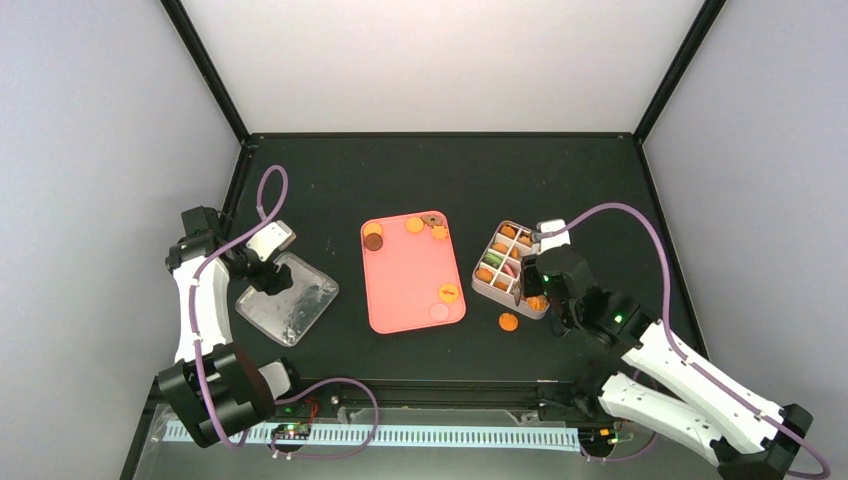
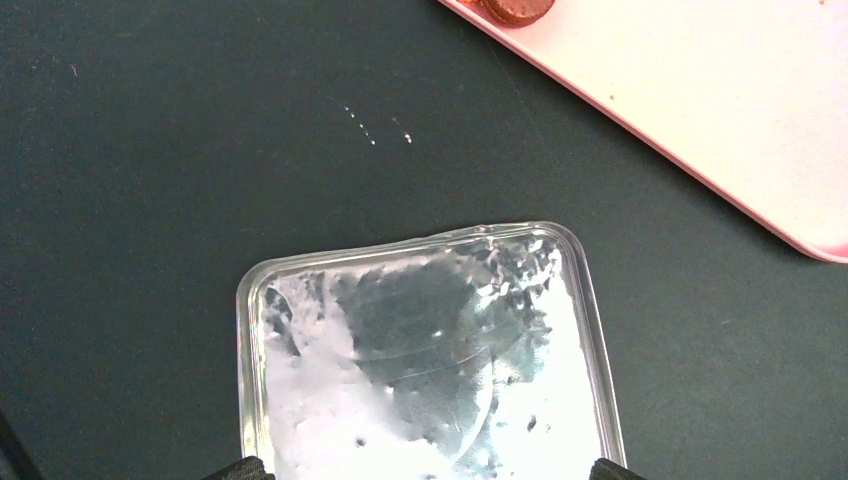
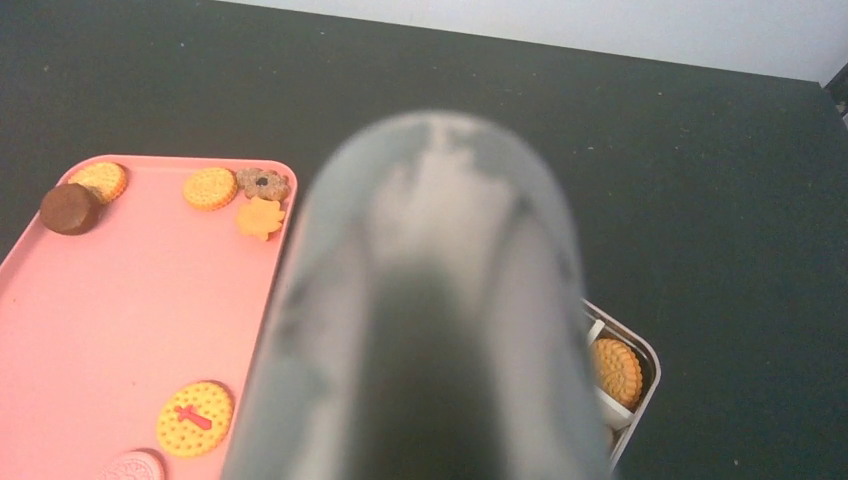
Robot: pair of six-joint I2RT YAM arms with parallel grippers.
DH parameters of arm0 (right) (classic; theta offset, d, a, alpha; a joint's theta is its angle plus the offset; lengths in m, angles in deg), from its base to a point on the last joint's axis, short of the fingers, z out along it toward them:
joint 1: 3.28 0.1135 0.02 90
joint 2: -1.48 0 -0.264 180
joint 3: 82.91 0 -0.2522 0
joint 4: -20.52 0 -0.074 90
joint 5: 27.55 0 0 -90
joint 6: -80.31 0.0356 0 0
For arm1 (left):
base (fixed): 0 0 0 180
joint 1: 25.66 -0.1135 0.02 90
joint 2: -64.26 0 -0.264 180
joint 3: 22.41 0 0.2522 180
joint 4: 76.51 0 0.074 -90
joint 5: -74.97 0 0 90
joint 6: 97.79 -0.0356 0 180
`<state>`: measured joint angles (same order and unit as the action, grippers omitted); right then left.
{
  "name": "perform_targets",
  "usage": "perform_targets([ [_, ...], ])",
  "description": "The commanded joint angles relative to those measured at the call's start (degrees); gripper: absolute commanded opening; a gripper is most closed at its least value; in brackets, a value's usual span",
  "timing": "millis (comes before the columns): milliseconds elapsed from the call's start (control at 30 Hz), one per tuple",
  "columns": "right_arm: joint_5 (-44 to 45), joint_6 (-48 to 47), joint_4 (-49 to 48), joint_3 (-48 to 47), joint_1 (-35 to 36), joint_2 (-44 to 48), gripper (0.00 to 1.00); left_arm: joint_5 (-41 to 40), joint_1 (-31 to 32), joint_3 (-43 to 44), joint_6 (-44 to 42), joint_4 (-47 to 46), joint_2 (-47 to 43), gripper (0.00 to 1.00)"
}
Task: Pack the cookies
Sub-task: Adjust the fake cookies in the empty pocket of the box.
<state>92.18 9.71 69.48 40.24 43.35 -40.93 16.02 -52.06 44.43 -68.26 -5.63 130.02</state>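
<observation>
Right jaws (opening untellable, view blocked) are hovering over box, loose cookie lying just left; left jaws gaping empty.

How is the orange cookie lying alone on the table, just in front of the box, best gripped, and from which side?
Pinch the cookie across its rim, straight down from above. It is a thin disc lying flat, so only its edge offers a hold. The box wall stands close behind, so a pinch along that wall is probably safest.
</observation>
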Motion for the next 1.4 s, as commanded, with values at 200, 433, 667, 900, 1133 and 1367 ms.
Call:
perform_targets([
  [200,4.3,-1.0,-0.7,-0.4,0.3,-2.2,0.38,0.1,0.1,1.5,-0.5,1.1,-0.1,0.84],
  [433,7.7,-3.2,-2.4,-0.9,0.3,-3.5,0.37,-0.1,0.1,1.7,-0.4,0.8,-0.1,0.84],
  [667,10.9,-4.8,-2.9,-1.6,0.3,-5.0,0.32,-0.5,0.1,1.8,0.0,0.4,0.0,0.84],
  [900,11.1,-5.3,-2.5,-2.0,0.3,-4.7,0.30,-1.3,0.1,1.3,0.1,0.0,0.0,0.85],
  [1133,10.3,-6.2,-2.9,-2.7,0.3,-3.4,0.19,-1.7,0.1,1.2,0.3,-0.2,0.1,0.84],
  [1367,9.9,-5.7,-2.0,-2.9,0.2,-3.9,0.12,-2.1,0.1,1.2,0.4,-0.2,-0.1,0.84],
])
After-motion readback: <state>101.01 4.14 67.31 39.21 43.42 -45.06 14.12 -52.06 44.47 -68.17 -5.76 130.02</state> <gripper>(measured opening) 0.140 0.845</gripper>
